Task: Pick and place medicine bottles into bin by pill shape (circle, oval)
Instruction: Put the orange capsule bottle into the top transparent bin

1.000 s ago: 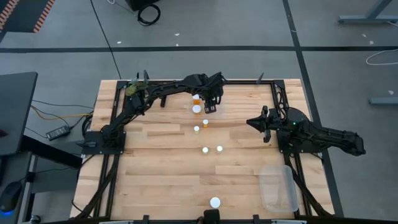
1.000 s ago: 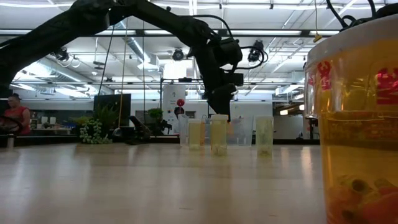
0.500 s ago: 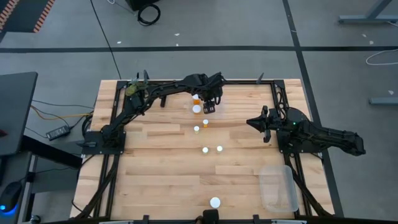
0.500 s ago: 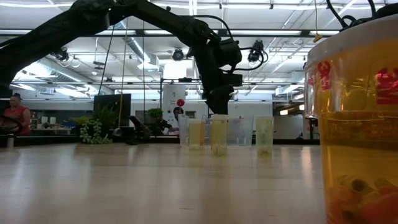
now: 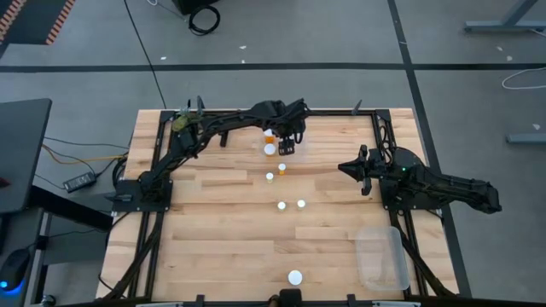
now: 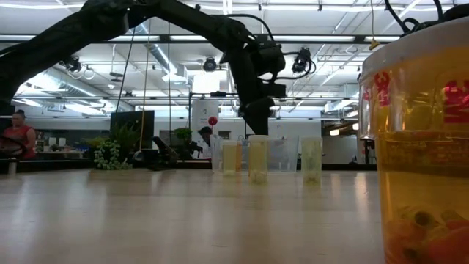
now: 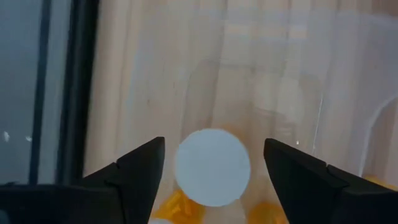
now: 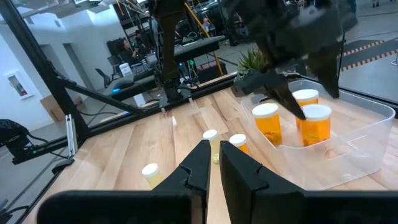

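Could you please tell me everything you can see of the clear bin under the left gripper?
The clear bin is a shallow, see-through plastic tub with rounded corners, sitting flat on the wooden table near its far edge. Three orange bottles with white caps stand upright inside. The left gripper hangs open just above one of them, touching neither bottle nor bin.

**Non-task items around the table**

Wood-plank table fills centre. Green leafy clump sits at table's 10 o'clock corner; in low view a plant shows in the room behind. Black power brick with cables on floor at 9 o'clock. Coiled black cable on floor at 12 o'clock. Person in red top seated in the background.
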Tool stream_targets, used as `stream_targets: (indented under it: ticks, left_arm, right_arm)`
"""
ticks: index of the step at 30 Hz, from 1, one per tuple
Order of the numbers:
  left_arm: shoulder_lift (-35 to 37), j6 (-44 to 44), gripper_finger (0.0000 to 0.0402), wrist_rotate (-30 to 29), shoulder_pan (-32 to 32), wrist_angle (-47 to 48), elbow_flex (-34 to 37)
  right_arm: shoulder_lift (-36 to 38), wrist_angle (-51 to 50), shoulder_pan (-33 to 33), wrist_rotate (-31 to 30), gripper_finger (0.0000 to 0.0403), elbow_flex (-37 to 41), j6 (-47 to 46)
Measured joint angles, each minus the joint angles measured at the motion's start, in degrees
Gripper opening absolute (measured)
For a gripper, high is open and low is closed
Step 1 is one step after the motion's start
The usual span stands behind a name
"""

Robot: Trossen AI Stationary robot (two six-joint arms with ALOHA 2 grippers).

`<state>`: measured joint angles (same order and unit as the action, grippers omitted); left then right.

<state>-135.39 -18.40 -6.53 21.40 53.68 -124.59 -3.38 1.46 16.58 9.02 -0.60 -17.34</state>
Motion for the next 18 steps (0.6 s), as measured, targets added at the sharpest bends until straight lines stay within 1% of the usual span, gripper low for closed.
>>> stream_targets:
  ticks: [4, 9, 14, 18]
  left_arm:
    - [0.1, -0.7, 0.0286, -0.2, -1.1, 2.9, -3.8]
    - [0.1, -4.5, 0.0286, -0.2, -4.3, 5.9, -7.1]
    - [0.2, -7.0, 0.0286, 0.1, -8.2, 8.0, -8.2]
    - [0.2, -7.8, 0.0286, 2.2, -11.3, 11.2, -8.4]
  right_arm:
    - [0.0, 0.0, 0.0, 0.0, 0.0041, 0.0, 0.0]
    - [0.0, 0.0, 0.0, 0.0, 0.0041, 0.0, 0.0]
    - [0.0, 0.0, 0.0, 0.0, 0.0041, 0.0, 0.0]
    - [0.0, 0.0, 0.0, 0.0, 0.0041, 0.0, 0.0]
